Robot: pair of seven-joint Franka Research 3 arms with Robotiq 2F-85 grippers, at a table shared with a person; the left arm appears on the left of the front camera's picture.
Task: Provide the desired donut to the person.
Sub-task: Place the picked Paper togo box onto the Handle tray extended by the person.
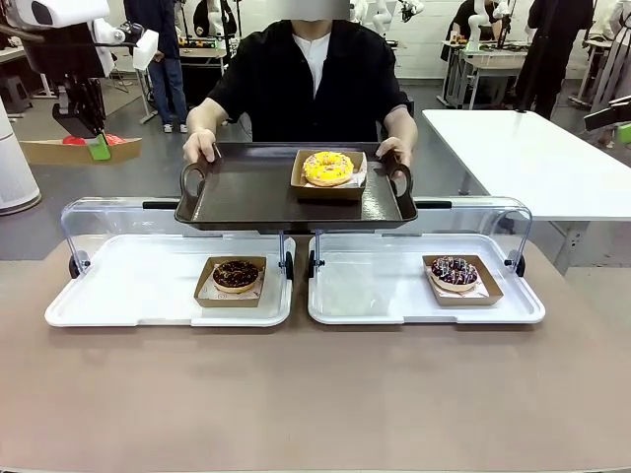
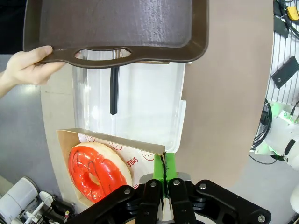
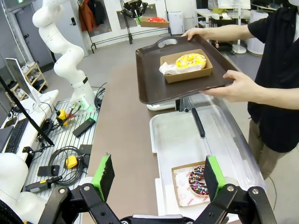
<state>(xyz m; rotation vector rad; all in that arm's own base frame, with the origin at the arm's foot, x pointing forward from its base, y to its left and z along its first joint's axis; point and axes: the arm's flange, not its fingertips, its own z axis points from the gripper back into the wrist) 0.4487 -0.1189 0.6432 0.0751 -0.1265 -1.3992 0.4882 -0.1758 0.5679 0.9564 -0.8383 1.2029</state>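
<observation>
The person [image 1: 314, 79] in a black jacket stands at the far side of the worktop [image 1: 315, 394] and holds a dark brown tray [image 1: 246, 192] by its handles, one hand [image 1: 200, 146] on each end, above the raised clear lids of two white display trays. On the brown tray sits a yellow-iced donut [image 1: 328, 168] in a cardboard box. The left pincer [image 2: 163, 169] is raised at the left of the front view, well apart from the tray, its green pads pressed together on the edge of a cardboard box [image 2: 112, 144] that carries a red-glazed donut [image 2: 96, 167]. The right pincer [image 3: 159, 175] hangs with its jaws spread wide and nothing between them, beyond the right end of the right display tray [image 1: 394, 296], where a chocolate donut with sprinkles [image 1: 455, 272] lies in its box. The left display tray [image 1: 138, 286] holds another chocolate donut [image 1: 236, 275] in a box.
</observation>
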